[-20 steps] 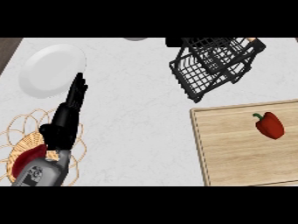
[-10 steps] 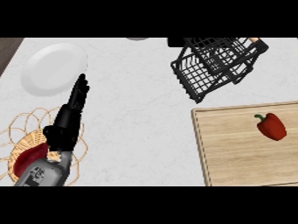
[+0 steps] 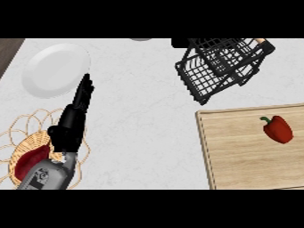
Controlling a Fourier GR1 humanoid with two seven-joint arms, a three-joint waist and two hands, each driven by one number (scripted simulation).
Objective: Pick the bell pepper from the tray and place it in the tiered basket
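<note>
One bell pepper (image 3: 278, 129) on one wooden tray (image 3: 240, 151), one tiered basket (image 3: 221, 67) behind, one plate (image 3: 54, 70), left hand (image 3: 75, 116) fingers straight, together

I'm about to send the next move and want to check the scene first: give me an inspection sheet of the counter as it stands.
Surface: white marble counter, dark wood floor at the left and right edges.
Job's things: red bell pepper lying on the wooden tray; black wire tiered basket beyond the tray, nothing seen in it.
Clutter: white plate far left; woven wicker basket near left, something red in it.
Hands: left hand open, fingers straight, holding nothing; right hand just coming into view at the right edge.
Cables: nothing seen.
Surroundings: nothing seen.
</note>
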